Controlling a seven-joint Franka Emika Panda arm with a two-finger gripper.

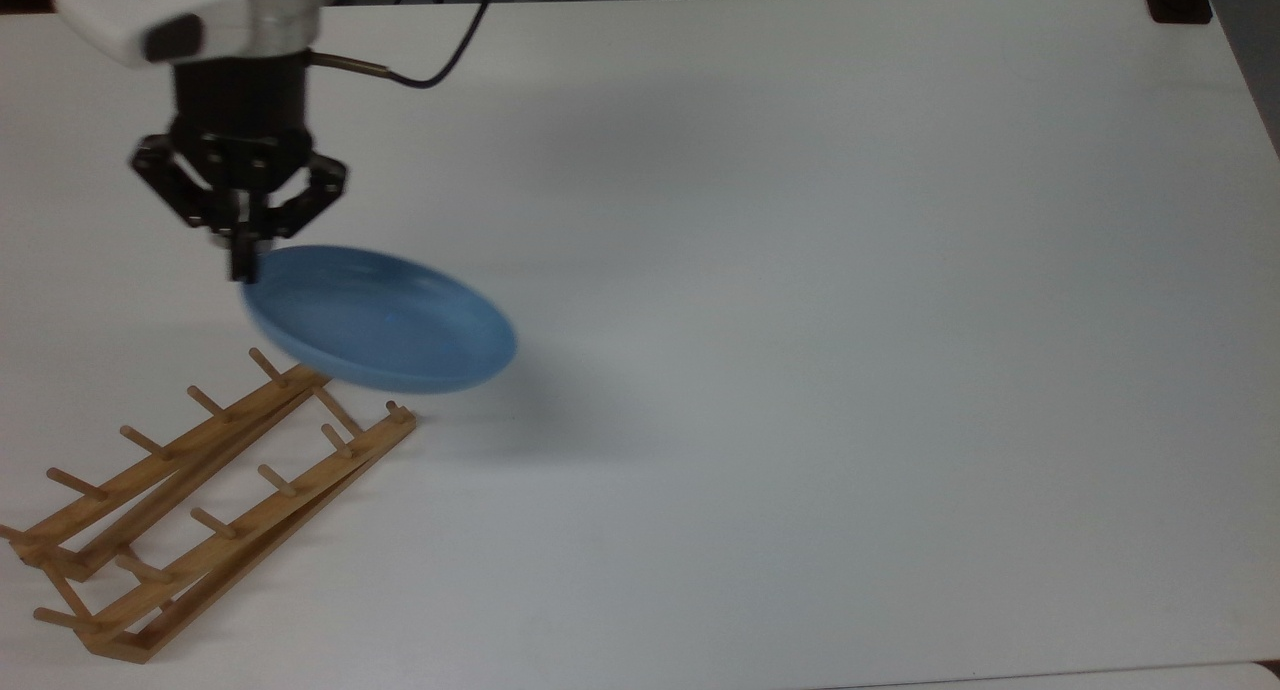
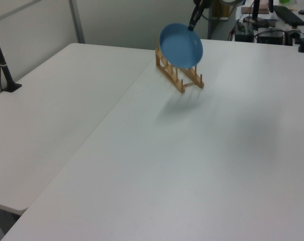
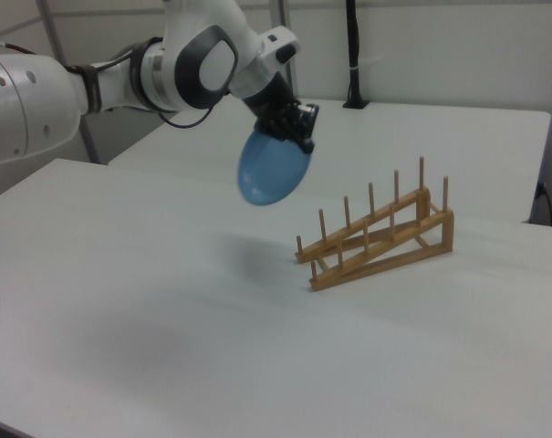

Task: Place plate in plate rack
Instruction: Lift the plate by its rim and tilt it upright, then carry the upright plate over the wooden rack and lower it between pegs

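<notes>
Tabletop [image 1: 800,370] first: you have a broad white surface filling the foreground of the left view, with a seam running up toward the far end.

Plate rack [image 1: 200,490]: light-brown wood, two parallel rails joined by crossbars, each rail carrying a row of dowel pegs. You see it standing on the table at the top view's lower left, set on a diagonal. In the right view [image 3: 376,239] it sits at the right view's centre right, one end raised higher than the other, pegs upright. In the left view [image 2: 178,70] it lies toward the far end of the table.

Plate [image 1: 380,320]: plain light blue, round, shallow. You see it off the table and steeply tilted, hanging from its rim. In the top view its lower edge overlaps the rack's upper-right end. In the right view [image 3: 268,169] it hangs in the air to the right view's left of the rack, apart from the pegs. In the left view [image 2: 181,45] it shows above and in front of the rack.

Gripper [image 1: 243,255]: black, fingers clamped on the plate's rim at its upper edge. You see it in the right view [image 3: 292,130] at the plate's top.

Arm [image 3: 120,78]: white, reaching in from the right view's left.
</notes>
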